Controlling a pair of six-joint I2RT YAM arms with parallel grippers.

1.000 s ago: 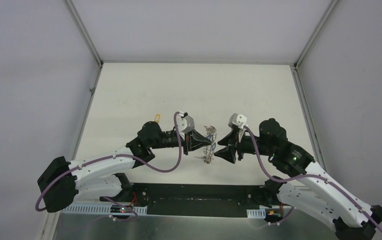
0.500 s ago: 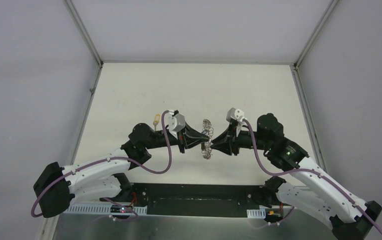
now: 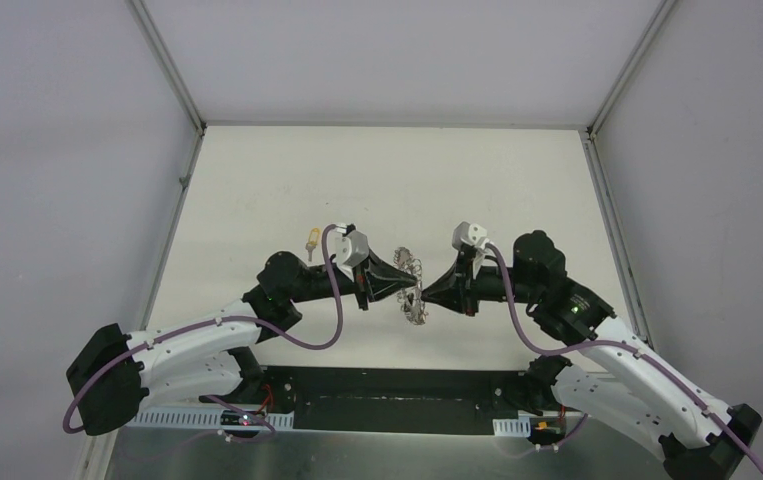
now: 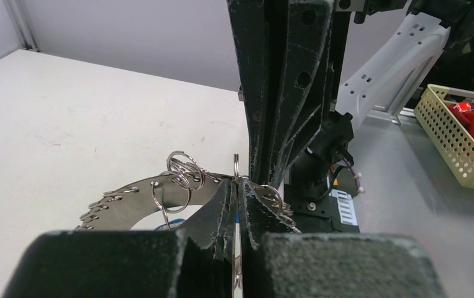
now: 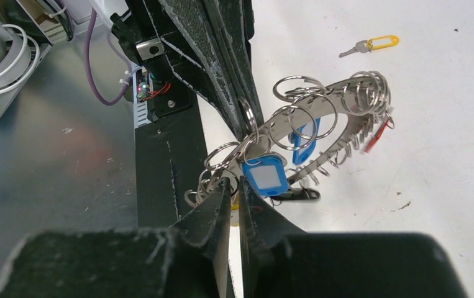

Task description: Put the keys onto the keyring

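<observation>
Grey metal, the keyring [image 3: 414,272] hangs above the desk [image 3: 287,180], midway between both arms. It carries small loops, 2 blue tags [image 5: 265,176] and a blurred red tag [image 5: 378,132]. The left tool [image 4: 235,186] is clamped on 1 thin loop of it. The right tool [image 5: 234,186] is pressed closed at its lower loops; whether it pinches any is hidden. A yellow-tagged key [image 5: 371,44] lies apart on the desk.

Keyring [image 3: 415,268] hemmed between both jaws (tip to tip); far table [image 3: 387,170] open.
</observation>
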